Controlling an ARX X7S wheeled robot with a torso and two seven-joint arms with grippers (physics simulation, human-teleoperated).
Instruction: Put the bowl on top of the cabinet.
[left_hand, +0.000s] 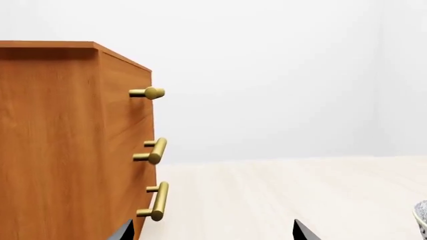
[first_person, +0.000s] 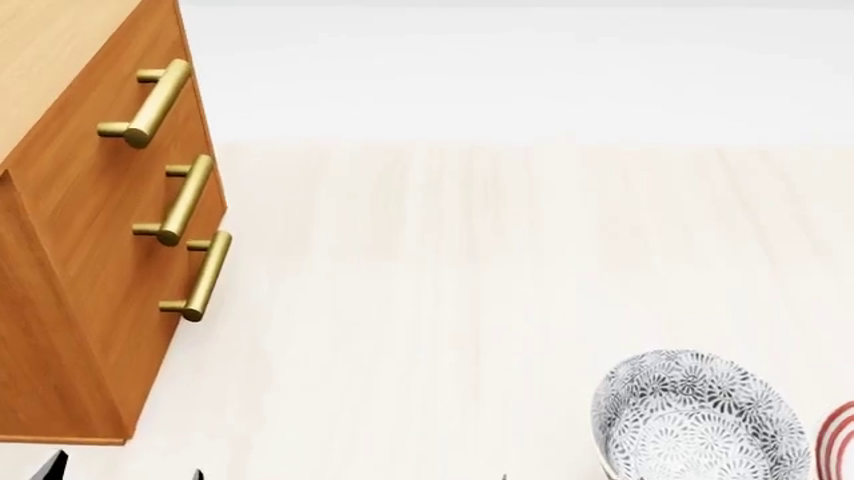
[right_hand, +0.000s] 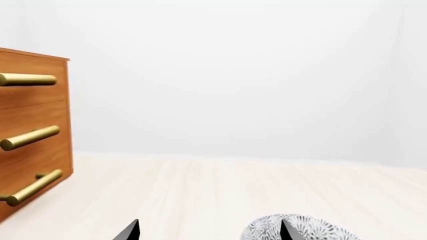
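Note:
The bowl (first_person: 701, 418), white with a dense grey-black floral pattern, stands upright on the pale floor at the lower right of the head view. The orange-brown cabinet (first_person: 80, 200) with three brass bar handles (first_person: 176, 200) rises at the left. My left gripper (left_hand: 213, 232) is open with nothing between its fingertips, close to the cabinet (left_hand: 67, 140) front; the bowl (left_hand: 421, 219) only shows at that view's edge. My right gripper (right_hand: 210, 232) is open too, low over the floor, one fingertip (right_hand: 288, 231) in front of the bowl (right_hand: 323, 232). The cabinet (right_hand: 33, 125) shows beyond it.
The curved rim of a white dish with red stripes shows right beside the bowl at the head view's right edge. Pale wooden floor (first_person: 467, 280) stretches between cabinet and bowl, with a white wall (first_person: 534, 70) behind.

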